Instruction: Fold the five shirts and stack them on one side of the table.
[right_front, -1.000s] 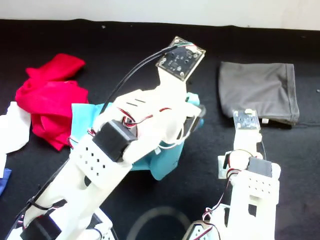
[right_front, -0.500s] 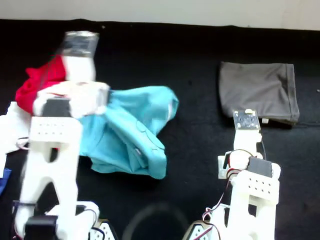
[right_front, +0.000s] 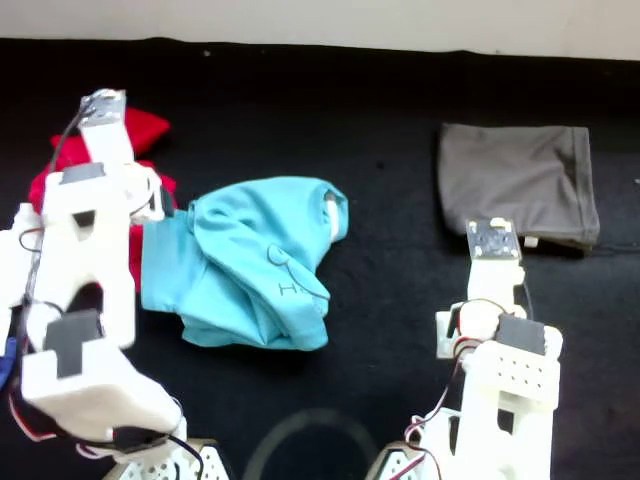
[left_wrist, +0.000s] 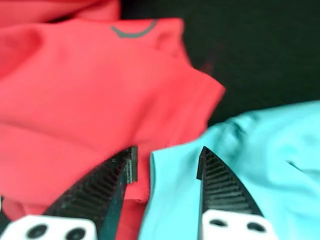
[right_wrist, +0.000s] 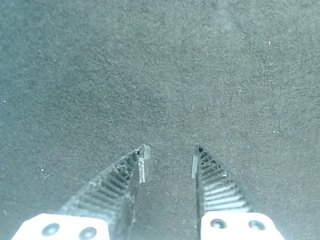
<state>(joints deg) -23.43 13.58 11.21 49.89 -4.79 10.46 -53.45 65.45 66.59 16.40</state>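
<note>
A crumpled teal shirt (right_front: 250, 265) lies in the middle of the black table (right_front: 390, 120). Left of it sits a bunched red shirt (right_front: 140, 125), partly hidden by my left arm (right_front: 85, 220). In the left wrist view my left gripper (left_wrist: 166, 162) is open, its jaws straddling the teal shirt's edge (left_wrist: 240, 165) where it meets the red shirt (left_wrist: 85, 95). A folded grey shirt (right_front: 515, 185) lies flat at the back right. My right gripper (right_wrist: 168, 162) is open over bare table, with the right arm (right_front: 495, 330) just in front of the grey shirt.
A white garment (right_front: 12, 262) and a scrap of blue cloth (right_front: 5, 362) lie at the table's left edge. Bare black surface runs between the teal and grey shirts and along the back.
My left arm has swung from the table's middle to the left. The teal shirt, lifted before, now lies spread on the table. The right arm has not moved.
</note>
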